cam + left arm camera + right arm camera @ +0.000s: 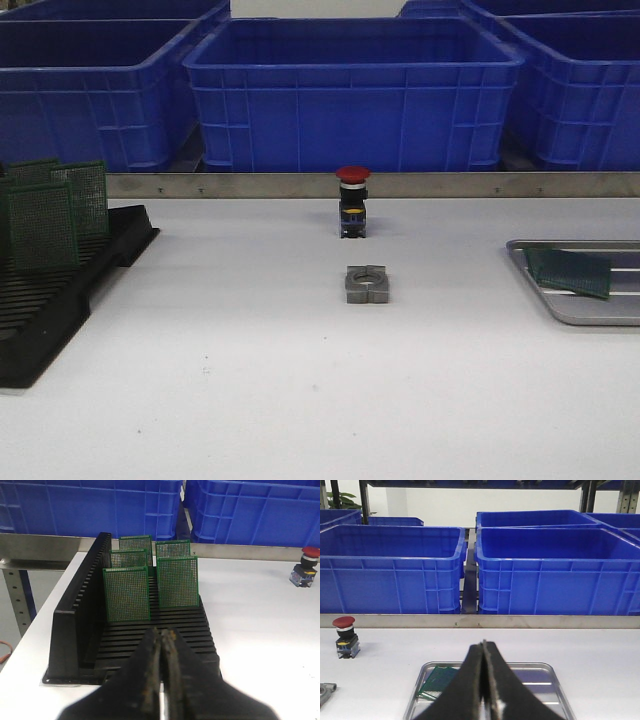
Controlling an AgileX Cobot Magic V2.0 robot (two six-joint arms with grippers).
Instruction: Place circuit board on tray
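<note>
A green circuit board (568, 272) (437, 681) lies flat in the silver tray (560, 305) (545, 672) at the table's right edge. Several more green boards (45, 215) (126, 594) stand upright in the black slotted rack (60, 300) (75, 625) at the left. My left gripper (163, 631) is shut and empty, over the rack's near end, short of the boards. My right gripper (483, 644) is shut and empty, above the tray, beside the flat board. Neither arm shows in the front view.
A red-capped push button (352, 200) (345, 636) (305, 567) and a grey metal block (366, 283) stand mid-table. Blue plastic bins (350, 90) line the back behind a metal rail (400, 184).
</note>
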